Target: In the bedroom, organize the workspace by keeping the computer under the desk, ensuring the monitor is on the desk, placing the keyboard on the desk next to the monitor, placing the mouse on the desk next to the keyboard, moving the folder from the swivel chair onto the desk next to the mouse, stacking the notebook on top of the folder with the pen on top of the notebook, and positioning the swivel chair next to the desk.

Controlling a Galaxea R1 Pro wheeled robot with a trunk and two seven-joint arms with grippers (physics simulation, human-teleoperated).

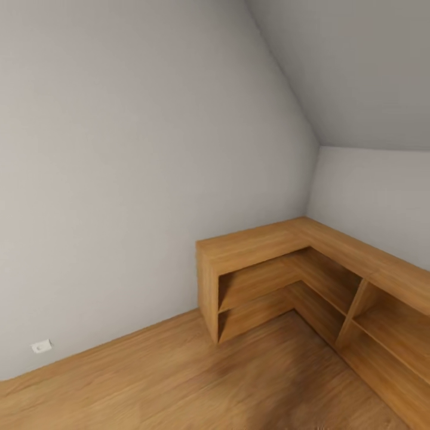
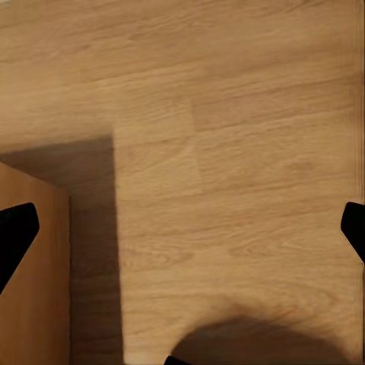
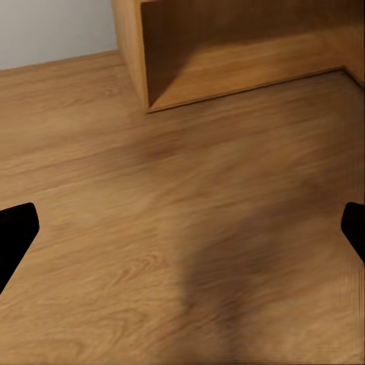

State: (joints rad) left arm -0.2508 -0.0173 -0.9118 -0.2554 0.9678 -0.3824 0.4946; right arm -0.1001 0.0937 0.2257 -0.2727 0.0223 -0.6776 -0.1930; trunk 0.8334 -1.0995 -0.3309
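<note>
Left gripper (image 2: 182, 228): jaws spread wide, nothing between them. Below them lies bare wood floor (image 2: 228, 114); a light-wood panel edge (image 2: 30, 289) sits just beside one fingertip (image 2: 15, 236).

Right gripper (image 3: 182, 228): jaws spread wide, nothing held. Bare floor lies below, and ahead of them stands the open end of a low shelf unit (image 3: 228, 53).

Shelf unit, head view (image 1: 286, 239): L-shaped, light wood, compartments bare, set in the corner beyond both arms.

Wall (image 1: 119, 149): pale grey, sloped above, with a small white socket (image 1: 41, 346) near the floor.

Task things: none is in sight here, so their places cannot be told. Progress: cannot be judged from this corner; the robot likely has to turn toward the desk first.
</note>
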